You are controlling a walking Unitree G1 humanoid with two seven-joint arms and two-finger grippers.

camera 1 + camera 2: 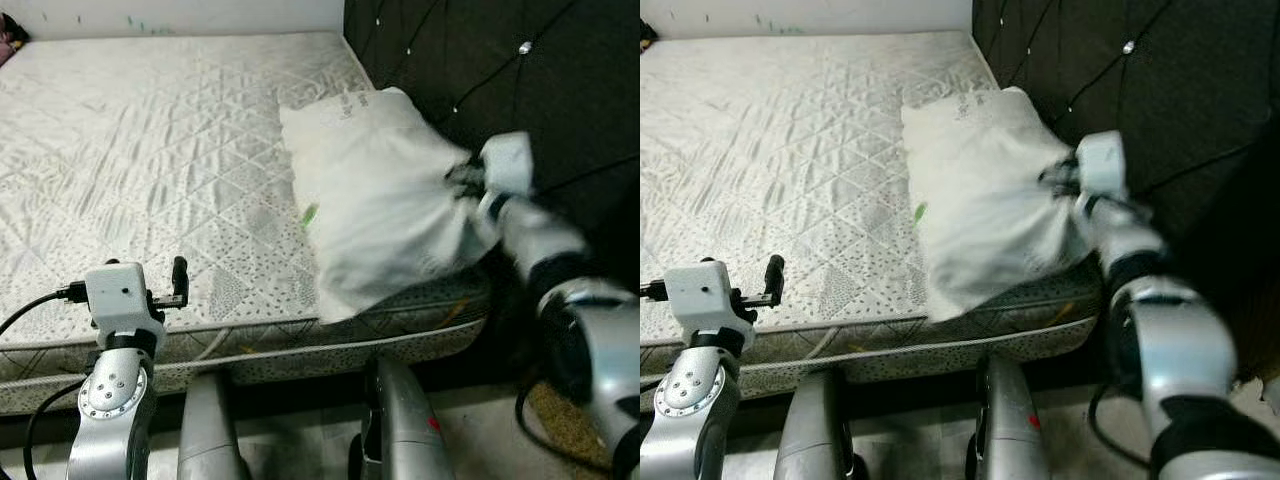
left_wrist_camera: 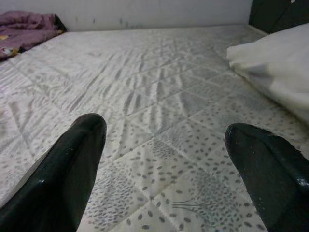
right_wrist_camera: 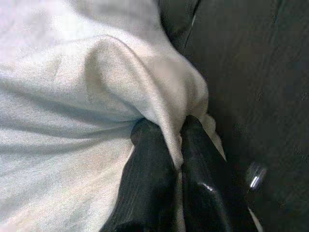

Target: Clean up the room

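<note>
1. Two black fingers of the right gripper [image 3: 176, 159] are pinched tight on a fold of the one white pillow [image 1: 375, 195], cloth squeezed between them.
2. From the head view that gripper sits at 2 o'clock, against the dark tufted headboard [image 1: 500, 90].
3. One pillow lies on the mattress [image 1: 150, 150] at its headboard corner, its near edge hanging over the bed's side. Faint grey print marks its top; I cannot read it. A small green mark shows at its left edge.
4. Between 8 and 9 o'clock, the left gripper [image 2: 166, 169] hovers over the mattress edge, fingers spread wide and holding nothing.
5. One purple cloth [image 2: 24, 26] lies at the far left corner.
</note>
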